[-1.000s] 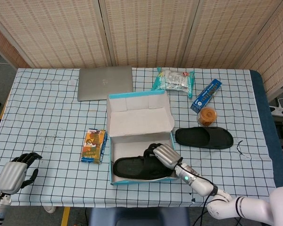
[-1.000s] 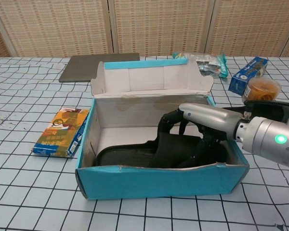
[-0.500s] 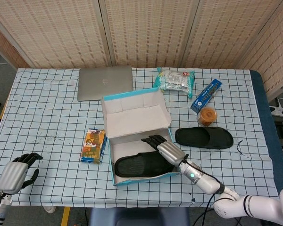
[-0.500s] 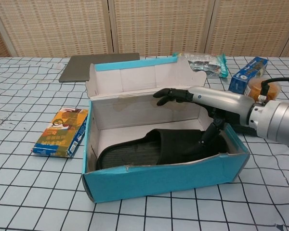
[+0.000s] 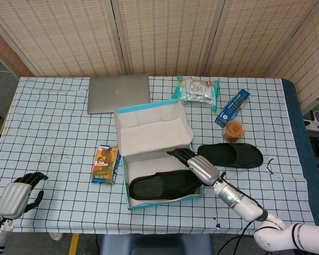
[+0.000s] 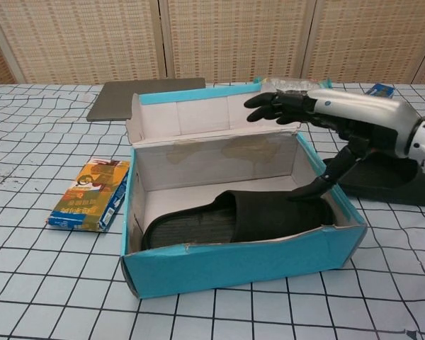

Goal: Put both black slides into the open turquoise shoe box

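The open turquoise shoe box (image 5: pixel 126 175) (image 6: pixel 241 263) stands mid-table with its lid flap up at the back. One black slide (image 5: pixel 162 186) (image 6: pixel 234 219) lies flat inside it, toe to the right. The other black slide (image 5: pixel 229 155) (image 6: pixel 397 180) rests on the cloth just right of the box. My right hand (image 5: pixel 194 162) (image 6: pixel 326 120) hovers above the box's right wall, fingers spread and holding nothing, thumb hanging down over the rim. My left hand (image 5: pixel 16 194) hovers over the front left table edge, fingers curled, far from both slides.
A yellow snack box (image 5: pixel 106 164) (image 6: pixel 91 195) lies left of the shoe box. A grey laptop (image 5: pixel 118 93) sits behind it. A foil packet (image 5: pixel 196 90), a blue carton (image 5: pixel 232 107) and an orange-filled jar (image 5: pixel 234 130) are at the back right.
My right hand let go of the slide in the box and rose up and to the right, out over the box's right wall. The box shifted slightly. The left hand stayed put.
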